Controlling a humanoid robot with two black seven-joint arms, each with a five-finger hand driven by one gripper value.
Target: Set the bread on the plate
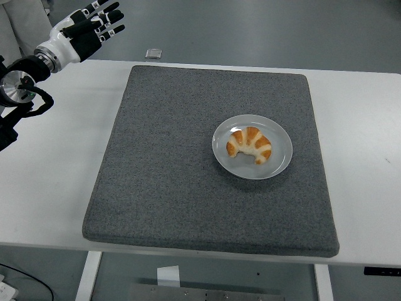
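Note:
A golden croissant [249,144] lies on a small round grey-white plate [280,162] on the right half of a dark grey mat [175,163]. My left hand [88,29] is raised at the far left corner of the table, well away from the plate, with its fingers spread and holding nothing. The right arm is out of view.
The mat covers the middle of the white table [50,169]. A small silver object [153,53] lies at the table's far edge, just beyond the mat. A pale cloth or sleeve [22,19] shows at the top left corner.

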